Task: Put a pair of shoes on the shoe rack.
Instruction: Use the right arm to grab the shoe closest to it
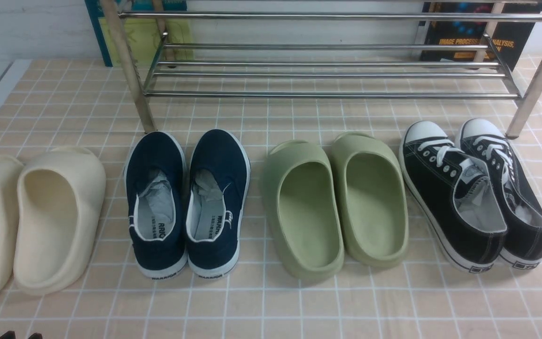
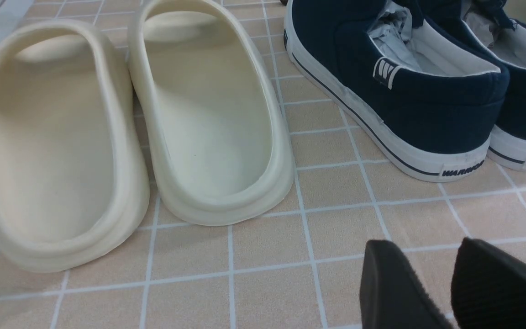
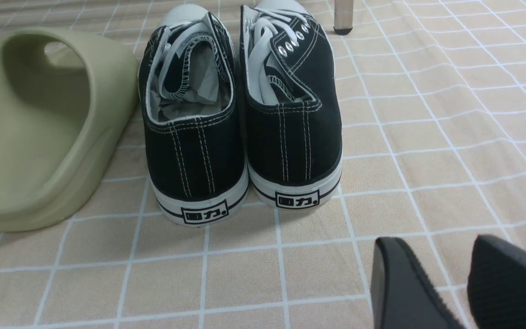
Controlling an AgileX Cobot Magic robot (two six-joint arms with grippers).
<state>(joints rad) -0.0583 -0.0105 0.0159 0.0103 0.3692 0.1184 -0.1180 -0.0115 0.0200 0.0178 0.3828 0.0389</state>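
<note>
The pair of shoes, two black canvas sneakers [image 1: 454, 202] [image 1: 515, 197] with white laces and toe caps, stands side by side at the right end of the row, toes toward the shoe rack [image 1: 327, 94]. The silver rack stands at the back with nothing on its bars. In the right wrist view the sneakers' heels [image 3: 197, 155] [image 3: 292, 141] face my right gripper [image 3: 434, 242], which is open, holds nothing and hovers behind and to the right of them. My left gripper [image 2: 420, 244] is open over bare tile behind the navy slip-ons.
In one row from the left stand cream foam slides [image 1: 59, 212], navy slip-ons [image 1: 186, 197] and green slides [image 1: 337, 202], the nearest green slide [image 3: 39, 132] touching the left sneaker. Books [image 1: 468, 33] lean behind the rack. A rack leg [image 3: 343, 18] stands just past the sneakers' toes.
</note>
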